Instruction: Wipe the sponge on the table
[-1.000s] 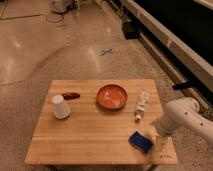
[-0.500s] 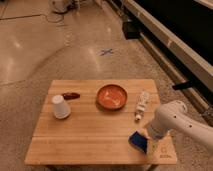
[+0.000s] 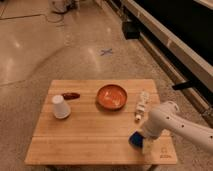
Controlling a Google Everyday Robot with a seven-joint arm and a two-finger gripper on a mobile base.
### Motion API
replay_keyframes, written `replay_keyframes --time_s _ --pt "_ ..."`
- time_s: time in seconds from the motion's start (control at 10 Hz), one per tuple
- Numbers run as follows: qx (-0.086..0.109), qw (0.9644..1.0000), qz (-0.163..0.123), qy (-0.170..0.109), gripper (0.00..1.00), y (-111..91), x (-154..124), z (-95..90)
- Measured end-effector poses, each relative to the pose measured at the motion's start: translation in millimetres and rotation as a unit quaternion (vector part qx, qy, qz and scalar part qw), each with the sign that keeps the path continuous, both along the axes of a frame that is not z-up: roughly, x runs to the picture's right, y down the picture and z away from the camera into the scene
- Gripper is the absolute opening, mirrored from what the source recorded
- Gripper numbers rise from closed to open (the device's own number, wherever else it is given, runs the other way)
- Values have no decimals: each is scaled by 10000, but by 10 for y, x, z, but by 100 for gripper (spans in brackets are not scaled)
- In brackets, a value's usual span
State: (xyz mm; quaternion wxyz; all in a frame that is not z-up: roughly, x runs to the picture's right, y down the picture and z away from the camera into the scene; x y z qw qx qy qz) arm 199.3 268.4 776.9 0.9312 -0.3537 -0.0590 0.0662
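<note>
The dark blue sponge (image 3: pixel 135 138) lies near the front right corner of the light wooden table (image 3: pixel 90 135). My white arm reaches in from the right. Its gripper (image 3: pixel 145 144) is down at the sponge's right side, hiding part of it. The jaws stand wide, so I take it as open. Whether it touches the sponge I cannot tell.
An orange bowl (image 3: pixel 111 96) sits at the table's middle back. A white upturned cup (image 3: pixel 61 106) stands at the left with a small dark red object (image 3: pixel 71 95) behind it. A slim white object (image 3: pixel 142 106) lies right of the bowl. Polished floor surrounds the table.
My arm has swung in from the right and lowered the gripper onto the sponge's right side, covering more of it. The sponge does not look shifted.
</note>
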Motion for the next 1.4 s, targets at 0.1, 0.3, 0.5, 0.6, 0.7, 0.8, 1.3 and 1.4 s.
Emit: replay_keyframes --time_s 0.1,0.3,0.5,0.6,0.7,0.8,1.3,1.4 --pt "9 10000 3 41 68 -1 -2 18" --pt "50 9999 16 128 47 1 20 42" --pt "88 9998 -9 184 28 8 29 70" --pt "93 9998 -24 202 19 20 33 77" --pt "104 9997 -52 218 7 34 37 85" --pt "117 9996 -86 228 2 39 38 94" --pt "158 9979 -309 550 1 -38 417 112" --pt "178 9974 -363 592 1 -69 463 130"
